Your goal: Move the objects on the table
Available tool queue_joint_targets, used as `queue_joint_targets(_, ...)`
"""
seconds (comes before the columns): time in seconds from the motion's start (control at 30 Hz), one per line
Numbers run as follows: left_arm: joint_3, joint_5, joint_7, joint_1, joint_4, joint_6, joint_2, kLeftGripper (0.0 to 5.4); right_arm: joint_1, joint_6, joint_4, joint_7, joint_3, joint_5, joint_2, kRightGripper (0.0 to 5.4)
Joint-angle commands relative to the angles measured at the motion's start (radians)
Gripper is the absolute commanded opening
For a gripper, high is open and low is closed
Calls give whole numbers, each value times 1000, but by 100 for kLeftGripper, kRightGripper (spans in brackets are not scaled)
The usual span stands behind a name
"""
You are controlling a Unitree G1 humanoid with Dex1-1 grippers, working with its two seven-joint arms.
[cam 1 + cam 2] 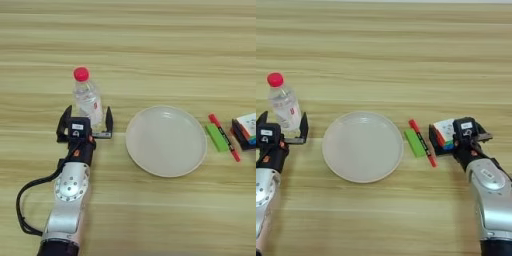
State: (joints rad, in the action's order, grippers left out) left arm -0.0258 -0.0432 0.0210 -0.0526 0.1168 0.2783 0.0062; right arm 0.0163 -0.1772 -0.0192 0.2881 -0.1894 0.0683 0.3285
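A small clear bottle (87, 100) with a red cap stands upright on the table (150, 50), left of centre. My left gripper (86, 121) is open, one black finger on each side of the bottle's base. A slim red marker (422, 142) lies right of the plate, beside a green block (415, 142). Further right, my right gripper (448, 135) is open beside the multicoloured puzzle cube (444, 128), its white face turned up. The cube also shows at the right edge of the left eye view (247, 126).
A round white plate (362, 146) sits empty at the centre, between the bottle and the marker. The wide far half of the table is bare wood.
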Motion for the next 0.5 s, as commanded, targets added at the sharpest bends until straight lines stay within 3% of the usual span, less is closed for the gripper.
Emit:
queue_joint_targets(0.03,-3,-12,5,8,2,-13,-1,540,-19,15,23,-4,-9,6,12,536)
queue_joint_targets(0.5,-2,-13,5,7,3,-12,1,540,-41,-3,117,-4,-21,18,17,536)
